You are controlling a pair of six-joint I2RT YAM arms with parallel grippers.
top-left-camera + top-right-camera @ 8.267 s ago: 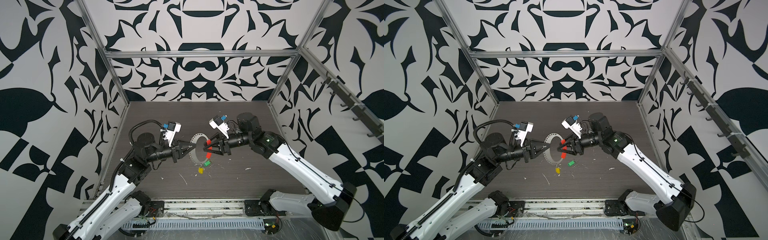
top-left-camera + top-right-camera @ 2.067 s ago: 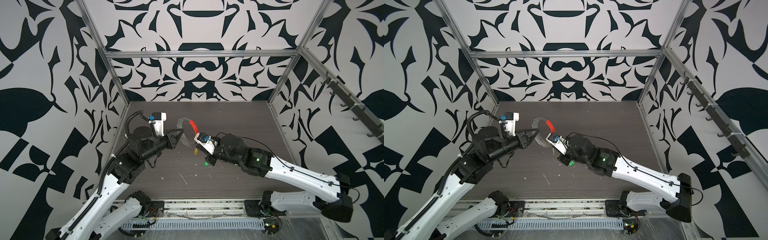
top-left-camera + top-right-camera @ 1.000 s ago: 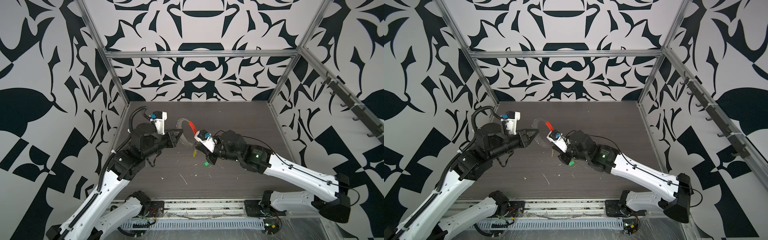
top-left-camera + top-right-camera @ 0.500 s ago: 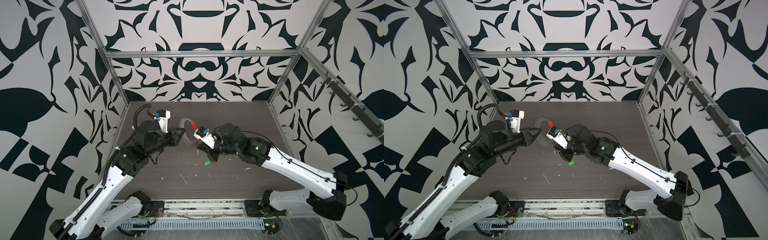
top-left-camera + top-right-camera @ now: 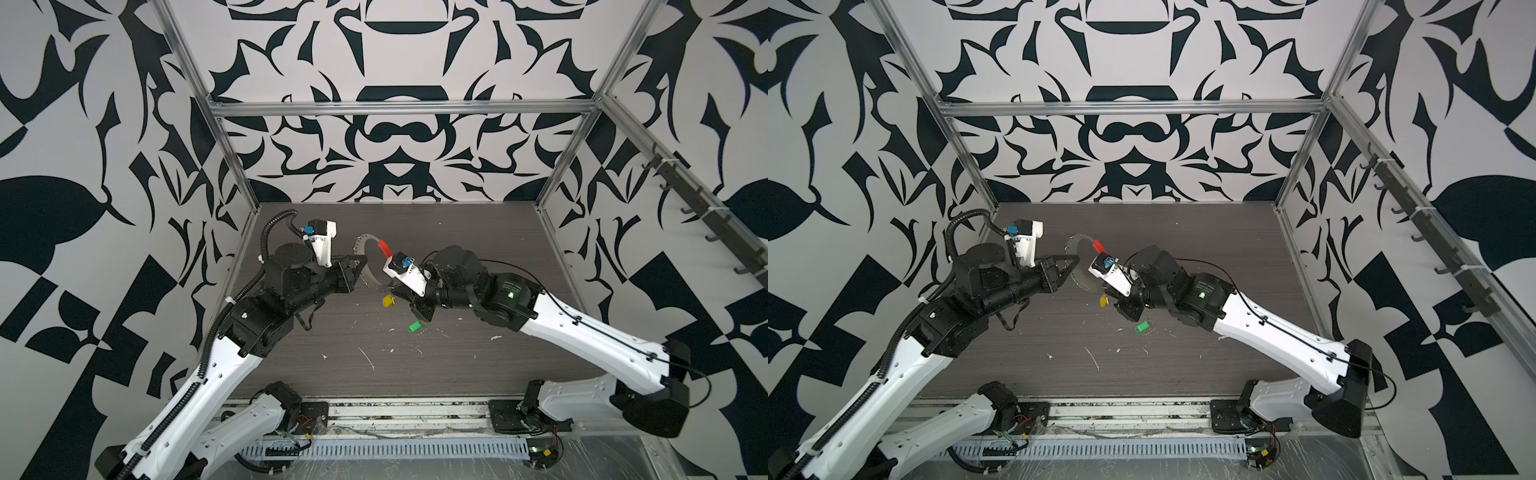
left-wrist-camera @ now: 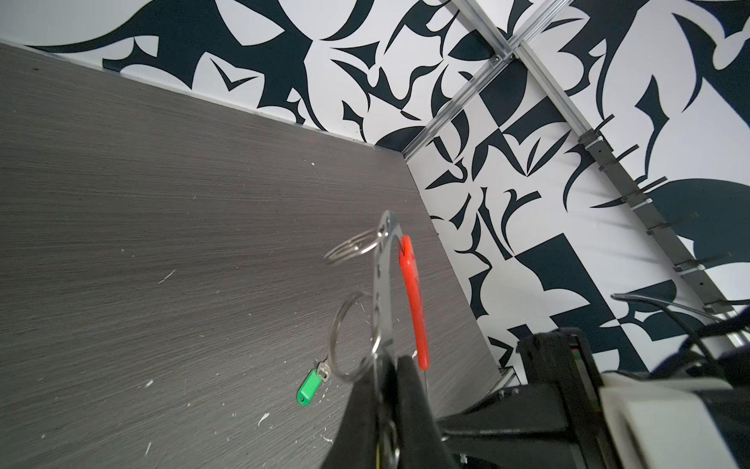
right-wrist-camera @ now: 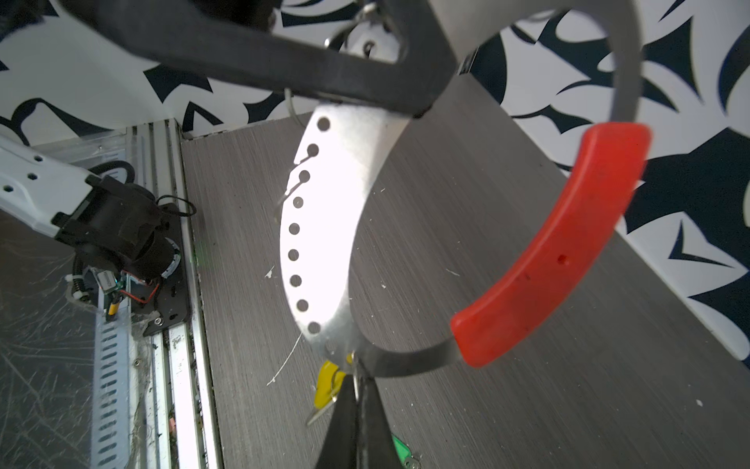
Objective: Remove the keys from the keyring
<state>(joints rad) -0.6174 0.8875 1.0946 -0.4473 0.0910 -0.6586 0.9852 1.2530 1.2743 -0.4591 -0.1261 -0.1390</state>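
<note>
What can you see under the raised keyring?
The yellow key hangs just below the keyring, its small ring mostly hidden by the right fingers. The green key lies on the table, off the keyring.

Centre frame: left gripper (image 5: 1073,266) clamped the keyring (image 5: 1082,284); right gripper (image 5: 1111,297), closed, met its lower edge. The yellow tag (image 5: 1102,301) dangled there, and the green tag (image 5: 1141,326) lay on the table (image 5: 1204,249), below-right.

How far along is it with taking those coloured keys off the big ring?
About halfway, it seems. Done: the green key lies loose on the table. In hand: the left gripper clamps the keyring, while the right gripper, shut, appears to pinch the yellow key by its small ring. Left: the yellow key hangs from the keyring's end, not yet off.
</note>
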